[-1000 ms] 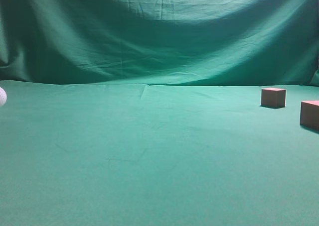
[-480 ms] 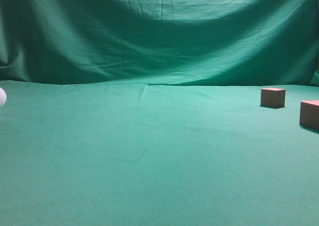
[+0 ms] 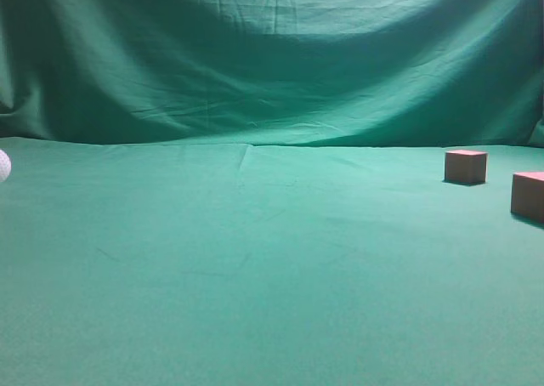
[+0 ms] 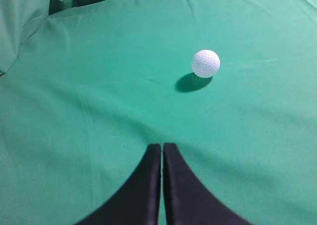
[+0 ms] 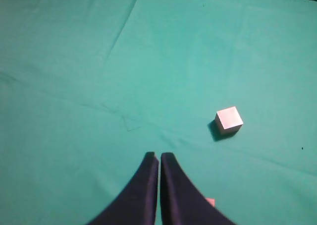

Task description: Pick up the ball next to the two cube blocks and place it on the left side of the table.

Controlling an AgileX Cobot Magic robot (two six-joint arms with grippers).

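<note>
The white dimpled ball (image 3: 2,166) lies on the green table (image 3: 255,258) at the far left edge of the exterior view. In the left wrist view the ball (image 4: 205,63) rests alone on the cloth, ahead and right of my left gripper (image 4: 162,146), which is shut and empty. The two reddish-brown cube blocks (image 3: 466,166) (image 3: 528,195) stand at the far right. In the right wrist view one cube (image 5: 229,120) lies ahead and right of my right gripper (image 5: 159,156), which is shut and empty; a corner of the other cube (image 5: 210,201) peeks out beside its finger.
A draped green cloth backdrop (image 3: 272,54) hangs behind the table. Folds of cloth (image 4: 29,17) rise at the upper left of the left wrist view. Neither arm shows in the exterior view.
</note>
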